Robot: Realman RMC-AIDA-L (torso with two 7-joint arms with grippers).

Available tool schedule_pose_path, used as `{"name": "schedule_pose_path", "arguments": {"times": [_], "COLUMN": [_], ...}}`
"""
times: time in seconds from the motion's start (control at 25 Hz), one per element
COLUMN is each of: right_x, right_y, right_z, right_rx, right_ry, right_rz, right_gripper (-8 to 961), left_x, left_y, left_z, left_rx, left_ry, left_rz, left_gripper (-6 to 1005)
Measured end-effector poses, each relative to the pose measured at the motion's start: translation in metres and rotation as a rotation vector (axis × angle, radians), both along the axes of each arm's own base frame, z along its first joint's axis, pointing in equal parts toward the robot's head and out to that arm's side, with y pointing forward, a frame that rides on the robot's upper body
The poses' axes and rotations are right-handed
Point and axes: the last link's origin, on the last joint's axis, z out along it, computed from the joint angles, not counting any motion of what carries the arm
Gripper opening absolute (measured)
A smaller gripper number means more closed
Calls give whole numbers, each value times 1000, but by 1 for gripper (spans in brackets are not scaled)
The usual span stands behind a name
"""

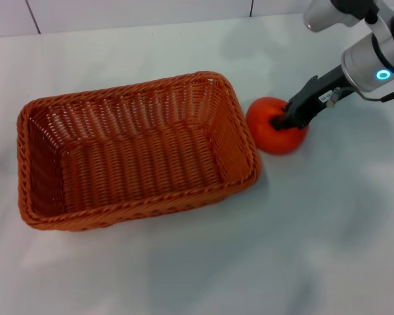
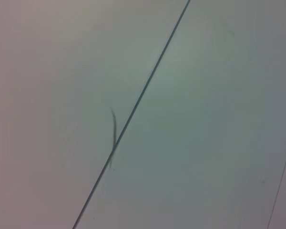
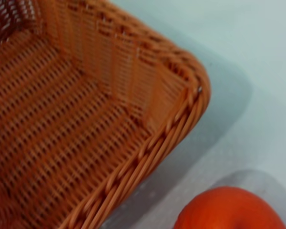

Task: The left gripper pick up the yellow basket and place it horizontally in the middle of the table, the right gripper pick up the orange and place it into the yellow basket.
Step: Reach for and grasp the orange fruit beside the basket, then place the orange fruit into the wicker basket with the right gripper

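One orange sits on the table toward the far right corner, just beside the orange-brown basket lying mid-table. We see the right gripper pinching the orange; left arm out of view.

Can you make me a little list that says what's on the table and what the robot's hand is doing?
basket: large rectangular orange-brown woven wicker basket, lying flat on the table, nothing inside
fruit: round smooth orange-red orange, on the table just beside the basket's right end, outside it
table: plain white smooth tabletop
right tool: black two-finger right gripper with glowing blue ring, fingertips down on the orange's right side
left tool: not in view
orange in basket: not yet
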Motion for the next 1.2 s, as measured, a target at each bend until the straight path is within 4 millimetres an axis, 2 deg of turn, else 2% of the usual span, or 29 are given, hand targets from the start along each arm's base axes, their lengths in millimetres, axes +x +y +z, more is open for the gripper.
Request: {"name": "schedule_pose_path", "arguments": {"times": [0.16,0.36,0.48,0.64,0.72,0.76,0.8,0.84,0.96,1.2], "right_x": [3,5,-15,-53,-74,-91,-99,-99,-112,-105], "right_y": [6,24,28,19,11,2,-2,-2,-14,-18], "right_z": [14,52,61,44,29,13,4,4,-23,-34], "right_rx": [71,319,380,322,250,172,129,129,9,-10], "right_ry": [61,298,504,724,801,830,828,828,789,767], "right_rz": [-32,-101,-58,61,122,172,194,194,227,202], "right_gripper": [168,123,97,66,66,65,65,65,81,130], "left_x": [0,-2,-2,0,1,2,2,2,3,2], "left_y": [0,-2,-3,-1,0,1,1,1,1,0], "left_z": [1,2,4,2,1,0,0,-1,-2,-4], "left_rx": [-1,9,17,15,12,11,10,9,5,1], "left_ry": [-6,-10,-13,-20,-25,-26,-27,-30,-37,-46], "left_rz": [0,5,3,-2,-4,-4,-5,-5,-6,-3], "left_gripper": [658,659,659,659,659,659,659,659,659,659]}}
